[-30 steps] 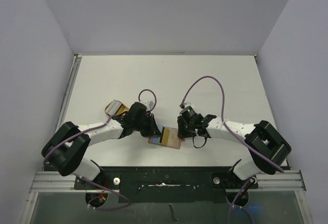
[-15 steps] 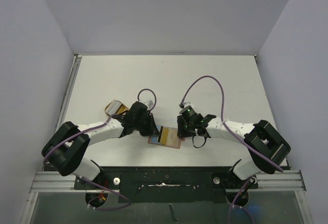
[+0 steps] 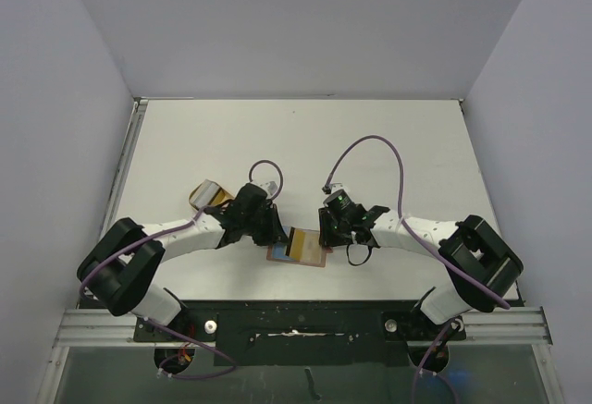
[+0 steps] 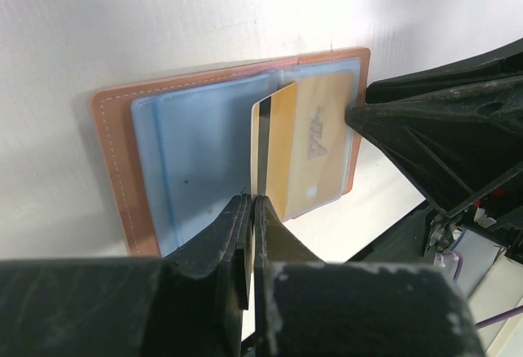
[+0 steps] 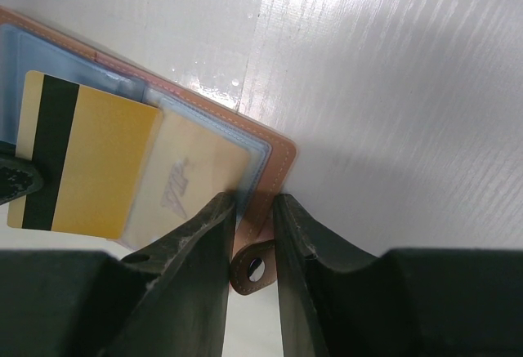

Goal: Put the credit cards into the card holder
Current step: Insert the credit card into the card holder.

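Status: insertion in progress, not complete. The card holder (image 4: 110, 169) lies open and flat on the tabletop (image 3: 388, 145), near its front edge between the two arms.

The left fingers (image 4: 233, 230) are pressed together on the striped end of the gold card (image 4: 282, 153), which stands tilted over the holder's middle, its far end at the right-hand sleeve (image 4: 327, 136). A paler gold face shows through that sleeve. Whether this is the card's inserted end or a second card cannot be told.

The left-hand sleeve (image 4: 196, 161) shows light blue, either a card or bare plastic.

The right fingers (image 5: 208, 234) stand narrowly apart, pinching the holder's right edge beside the tab (image 5: 249, 271), judged to be steadying it.

Outstanding: seat the gold card fully. A pale object (image 3: 208, 193) lies behind the left arm and may be further cards, but it is too small to identify.
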Action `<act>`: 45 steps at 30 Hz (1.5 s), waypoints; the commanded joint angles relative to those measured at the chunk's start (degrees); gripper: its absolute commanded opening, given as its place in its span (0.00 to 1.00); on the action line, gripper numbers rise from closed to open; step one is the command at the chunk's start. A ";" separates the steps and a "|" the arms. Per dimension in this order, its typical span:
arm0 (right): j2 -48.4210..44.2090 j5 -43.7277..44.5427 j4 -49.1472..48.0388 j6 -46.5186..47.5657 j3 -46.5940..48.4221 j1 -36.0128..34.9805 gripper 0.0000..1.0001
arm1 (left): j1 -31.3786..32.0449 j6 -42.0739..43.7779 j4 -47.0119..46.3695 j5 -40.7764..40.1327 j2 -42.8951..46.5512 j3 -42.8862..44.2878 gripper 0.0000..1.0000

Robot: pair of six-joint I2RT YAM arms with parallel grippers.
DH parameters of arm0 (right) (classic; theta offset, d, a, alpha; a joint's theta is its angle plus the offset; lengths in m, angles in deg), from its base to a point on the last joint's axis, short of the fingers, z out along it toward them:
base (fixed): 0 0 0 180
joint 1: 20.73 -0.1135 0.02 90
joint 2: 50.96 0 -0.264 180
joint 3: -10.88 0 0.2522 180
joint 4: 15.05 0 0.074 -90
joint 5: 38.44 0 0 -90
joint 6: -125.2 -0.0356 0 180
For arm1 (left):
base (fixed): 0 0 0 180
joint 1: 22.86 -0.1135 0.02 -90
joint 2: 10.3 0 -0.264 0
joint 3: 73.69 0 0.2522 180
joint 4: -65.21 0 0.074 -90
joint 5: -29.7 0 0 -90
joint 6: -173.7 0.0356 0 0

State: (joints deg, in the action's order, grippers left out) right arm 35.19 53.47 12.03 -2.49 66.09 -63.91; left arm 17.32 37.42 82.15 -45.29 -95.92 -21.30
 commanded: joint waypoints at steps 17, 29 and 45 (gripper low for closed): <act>0.72 0.89 -1.71 -0.95 -0.04 0.28 0.27 | 1.94 -3.84 -7.52 -4.60 -1.47 -2.78 0.00; -1.53 1.95 1.01 -2.34 1.55 0.88 0.35 | 3.32 -4.01 -7.22 -7.43 0.52 -2.34 0.22; -5.57 0.20 0.81 -8.24 -3.27 0.34 0.36 | 5.98 -2.98 -11.44 -6.76 -1.57 -2.16 0.30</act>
State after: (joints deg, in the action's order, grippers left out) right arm 30.78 53.86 14.83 -9.05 63.36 -63.16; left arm 22.61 33.40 74.90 -51.98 -97.04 -23.79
